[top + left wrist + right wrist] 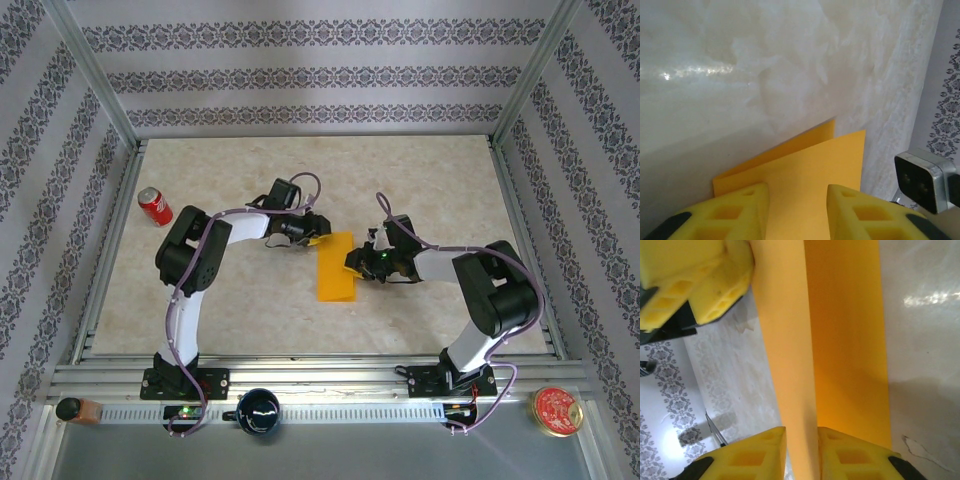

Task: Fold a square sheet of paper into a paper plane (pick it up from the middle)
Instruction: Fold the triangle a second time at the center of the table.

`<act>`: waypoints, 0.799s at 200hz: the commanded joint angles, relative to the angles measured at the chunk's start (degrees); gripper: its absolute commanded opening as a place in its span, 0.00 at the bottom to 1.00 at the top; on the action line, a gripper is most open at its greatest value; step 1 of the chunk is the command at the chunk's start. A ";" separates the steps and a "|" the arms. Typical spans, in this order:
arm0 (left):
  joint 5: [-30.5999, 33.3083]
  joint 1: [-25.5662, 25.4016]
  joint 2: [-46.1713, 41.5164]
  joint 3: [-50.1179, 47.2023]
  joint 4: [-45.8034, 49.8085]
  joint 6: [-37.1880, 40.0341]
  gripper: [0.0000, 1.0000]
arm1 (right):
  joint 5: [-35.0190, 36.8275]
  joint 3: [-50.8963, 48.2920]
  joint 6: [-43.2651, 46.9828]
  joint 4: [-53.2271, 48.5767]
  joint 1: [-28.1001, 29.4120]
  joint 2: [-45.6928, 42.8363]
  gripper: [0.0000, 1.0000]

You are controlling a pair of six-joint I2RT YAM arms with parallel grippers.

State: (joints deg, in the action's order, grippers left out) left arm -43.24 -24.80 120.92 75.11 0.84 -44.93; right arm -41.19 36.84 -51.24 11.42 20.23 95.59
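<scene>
**Though Halved, Flimsy: Orange-Yellow Sheet Between Two Grippers**

Where the left gripper meets the sheet's far left corner, its fingers stand moderately apart. Paper shows flat in the gap and is not pinched.

Item: square sheet of paper, orange-yellow, lying mid-table as a doubled rectangle, its two layers slightly offset at the far end.

Handling, as judged: very light, limp, easily creased or torn, and likely to slide on the smooth table. It is best taken by shallow edge pinches near the fold, both layers together, with gentle pressure.

Right gripper: fingers narrow about a raised flap at the sheet's right edge. They do not actually clamp it yet.
</scene>
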 commanded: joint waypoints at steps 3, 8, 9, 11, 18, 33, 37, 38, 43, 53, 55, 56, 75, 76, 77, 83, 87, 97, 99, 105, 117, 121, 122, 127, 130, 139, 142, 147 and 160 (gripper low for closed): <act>3.87 -0.65 -6.82 -0.27 3.62 3.90 0.43 | -0.82 1.13 -0.38 0.79 -0.54 1.39 0.18; 4.89 -0.68 -8.09 -0.71 4.20 4.52 0.43 | -0.46 1.07 -0.74 0.84 -0.63 1.52 0.17; 5.13 -0.64 -8.35 -0.82 4.31 4.64 0.44 | -0.38 1.06 -0.81 0.86 -0.63 1.57 0.17; 5.37 -0.70 -8.73 -0.99 4.51 4.99 0.44 | -0.27 1.05 -1.03 0.99 -0.67 1.60 0.16; 6.98 -0.84 -10.54 -1.84 5.06 5.95 0.44 | -0.13 1.04 -1.65 1.56 -0.72 1.78 0.15; 9.85 -1.08 -14.18 -4.35 5.71 7.57 0.45 | 0.01 1.11 -2.75 2.74 -0.80 2.13 0.12; 10.48 -1.14 -15.08 -5.01 5.79 7.80 0.45 | 0.20 1.17 -3.09 2.94 -0.78 2.19 0.12; 10.65 -1.14 -15.35 -5.21 5.82 7.82 0.45 | 0.26 1.19 -3.17 2.97 -0.79 2.21 0.11; 11.30 -1.26 -16.34 -6.10 5.97 8.05 0.45 | 0.59 1.22 -3.39 3.14 -0.76 2.23 0.10; 12.28 -1.29 -18.80 -8.00 5.84 8.36 0.45 | 1.26 1.30 -3.75 3.49 -0.80 2.22 0.08; 12.48 -1.32 -19.19 -8.39 5.80 8.36 0.45 | 1.35 1.30 -3.77 3.58 -0.80 2.23 0.08; 12.52 -1.32 -19.39 -8.62 5.73 8.36 0.45 | 1.36 1.35 -3.82 3.59 -0.80 2.23 0.08; 13.92 -2.10 -23.58 -12.31 4.37 9.28 0.45 | 1.22 2.00 -4.36 3.79 -0.80 2.66 0.07; 13.95 -2.14 -23.78 -12.51 4.27 9.39 0.45 | 1.21 2.00 -4.42 3.83 -0.80 2.67 0.07; 14.01 -2.21 -23.97 -12.65 4.22 9.45 0.45 | 1.21 2.01 -4.54 3.85 -0.80 2.67 0.07; 14.35 -2.89 -25.05 -13.42 3.99 10.77 0.45 | 1.11 2.01 -5.24 4.31 -0.80 2.76 0.07; 14.85 -3.46 -25.78 -13.81 4.11 11.78 0.46 | 1.11 1.96 -5.88 4.47 -0.80 2.69 0.07; 15.78 -5.18 -27.03 -14.07 5.16 14.20 0.47 | 0.90 1.71 -7.11 4.93 -0.89 2.37 0.10; 15.92 -5.59 -27.29 -13.97 5.58 14.70 0.48 | 0.82 1.56 -7.33 5.15 -0.89 2.27 0.11; 16.98 -6.87 -27.85 -13.74 6.73 16.08 0.49 | 0.47 1.25 -7.83 5.72 -0.89 1.91 0.13; 20.91 -10.00 -29.02 -13.63 8.64 18.86 0.50 | -0.47 0.78 -8.10 6.24 -0.89 1.16 0.15; 22.47 -11.13 -29.50 -13.66 9.19 19.89 0.50 | -0.82 0.71 -7.96 6.25 -0.89 1.02 0.16; 22.88 -11.40 -29.55 -13.75 9.27 20.10 0.50 | -0.91 0.70 -7.93 6.25 -0.89 1.01 0.17; 25.20 -12.88 -30.04 -14.00 9.57 21.23 0.51 | -1.50 0.77 -7.75 6.12 -0.89 0.85 0.18; 26.87 -13.82 -30.38 -14.24 9.63 21.74 0.51 | -1.80 0.84 -7.67 6.03 -0.89 0.78 0.18; 31.22 -16.40 -31.14 -15.22 9.58 23.38 0.51 | -2.56 0.95 -7.62 5.90 -0.89 0.82 0.20; 32.17 -17.36 -31.35 -15.60 9.23 24.04 0.51 | -2.74 0.88 -7.56 6.02 -0.94 0.78 0.21; 33.15 -18.75 -31.66 -16.28 8.60 25.28 0.51 | -2.80 0.82 -7.56 6.04 -0.96 0.69 0.22; 35.37 -22.09 -31.99 -17.73 7.06 27.65 0.52 | -3.23 0.93 -7.19 5.82 -0.98 0.69 0.22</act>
State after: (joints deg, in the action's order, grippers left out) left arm -17.30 -41.91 90.85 59.99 7.31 -25.69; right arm -42.15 37.69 -58.41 16.19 19.97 97.56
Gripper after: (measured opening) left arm 0.515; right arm 0.217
